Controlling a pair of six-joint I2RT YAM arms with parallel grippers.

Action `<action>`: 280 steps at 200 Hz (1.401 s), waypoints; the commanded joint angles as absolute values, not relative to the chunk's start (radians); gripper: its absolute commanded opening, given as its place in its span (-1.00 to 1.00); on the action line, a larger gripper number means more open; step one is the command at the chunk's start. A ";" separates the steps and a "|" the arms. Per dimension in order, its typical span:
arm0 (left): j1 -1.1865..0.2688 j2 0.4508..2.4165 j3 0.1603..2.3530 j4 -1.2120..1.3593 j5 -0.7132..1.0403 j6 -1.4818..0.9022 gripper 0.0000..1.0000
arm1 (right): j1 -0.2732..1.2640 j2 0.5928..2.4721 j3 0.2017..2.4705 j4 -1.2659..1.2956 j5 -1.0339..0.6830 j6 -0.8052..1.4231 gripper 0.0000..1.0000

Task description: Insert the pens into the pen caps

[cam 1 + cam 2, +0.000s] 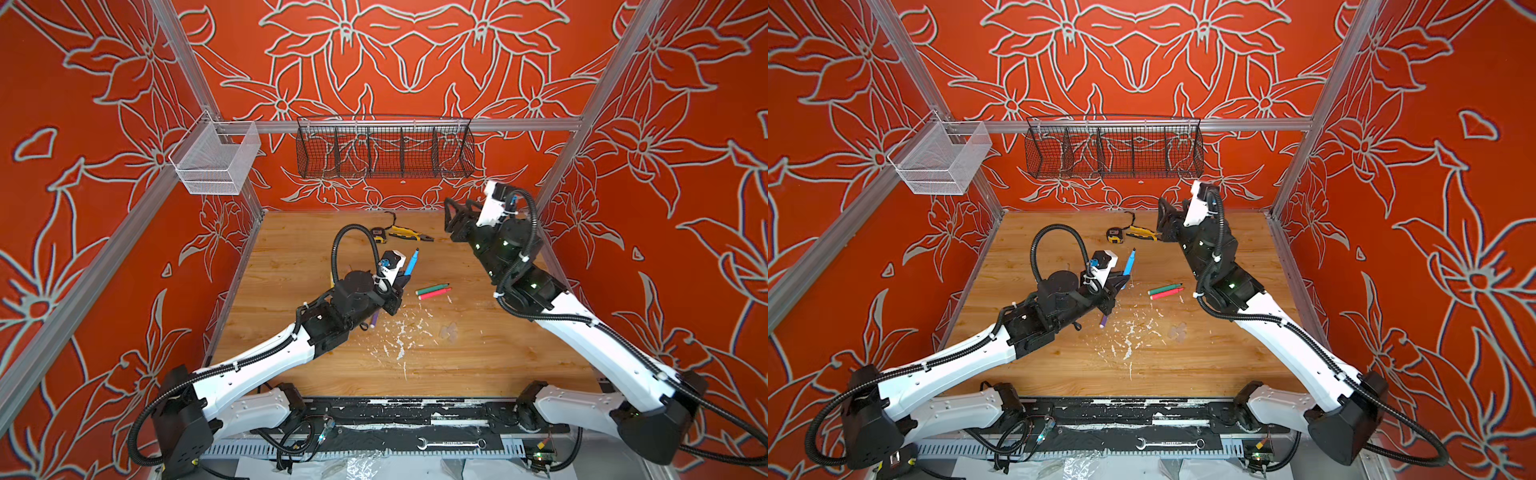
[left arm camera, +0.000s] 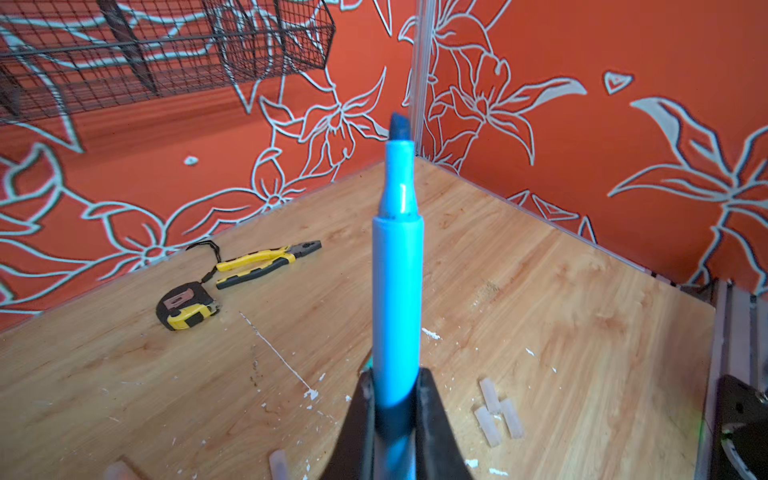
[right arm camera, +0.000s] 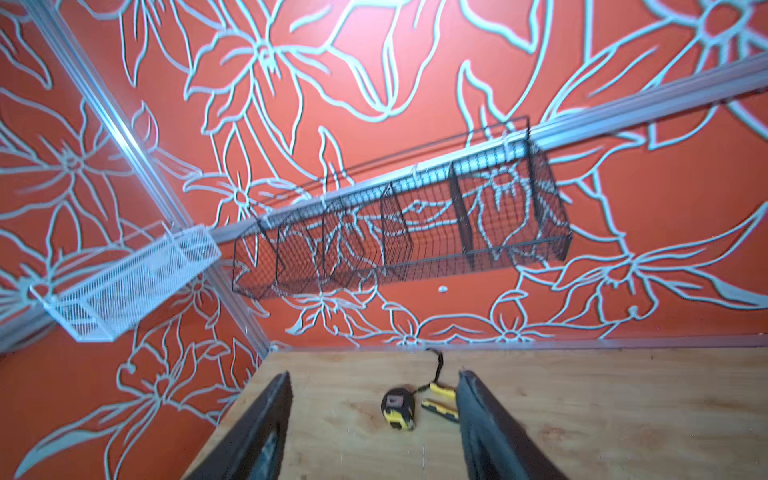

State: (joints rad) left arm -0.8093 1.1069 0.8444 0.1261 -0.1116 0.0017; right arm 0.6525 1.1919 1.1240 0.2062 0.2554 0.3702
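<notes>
I had the left claw [image 2: 395,388] pinching the blue pen [image 2: 397,291] low on its barrel, bare dark chisel tip pointing away from it; right claw [image 3: 374,374] stood spread.

- Pens: 4 seen – blue pen [image 1: 411,262], green pen [image 1: 432,288], pink-red pen [image 1: 434,294], purple pen [image 1: 374,320].
- Pen caps [image 2: 487,427]: 4 – 3 in a cluster, 1 single cap [image 2: 278,463]; a 5th blurred bit, can't tell.
- Pliers [image 1: 409,233]: 1 pc.
- Tape measure [image 1: 379,235]: 1.
- Baskets: 2 – black wire basket [image 1: 384,149] w/ 5 compartments, white mesh basket [image 1: 216,162].
- Wrench [image 1: 451,444]: 1.
- Robot arms: 2 – left arm [image 1: 257,365], right arm [image 1: 602,353].
</notes>
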 commanded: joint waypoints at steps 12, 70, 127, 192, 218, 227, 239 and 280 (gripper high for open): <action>-0.797 1.118 0.878 0.122 -0.129 -0.037 -1.00 | 0.686 1.260 1.102 0.130 0.100 0.360 0.30; -0.793 1.123 0.906 0.084 -0.081 -0.053 -1.00 | 0.794 1.154 1.040 0.177 0.044 0.363 0.38; -0.793 1.119 0.890 0.107 0.008 -0.041 -1.00 | 0.848 1.158 1.031 0.211 -0.025 0.389 0.44; -0.793 1.092 0.881 0.116 0.038 -0.009 -1.00 | 0.861 1.256 1.077 0.230 -0.068 0.395 0.19; -0.793 1.085 0.876 0.119 0.041 -0.005 -1.00 | 0.862 1.259 1.074 0.235 -0.048 0.402 0.09; -0.793 1.081 0.873 0.121 0.046 -0.002 -1.00 | 0.860 1.252 1.067 0.236 -0.031 0.402 0.07; -0.793 1.072 0.865 0.127 0.048 0.000 -1.00 | 0.859 1.240 1.057 0.238 -0.006 0.403 0.02; -0.793 1.034 0.831 0.153 0.046 0.007 -1.00 | 0.859 1.206 1.019 0.268 0.002 0.419 -0.49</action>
State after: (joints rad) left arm -0.7948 1.0634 0.8421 0.1055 0.0292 -0.0139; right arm 0.8532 1.2388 1.0336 0.2222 -0.0093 0.4038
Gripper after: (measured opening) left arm 0.120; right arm 0.305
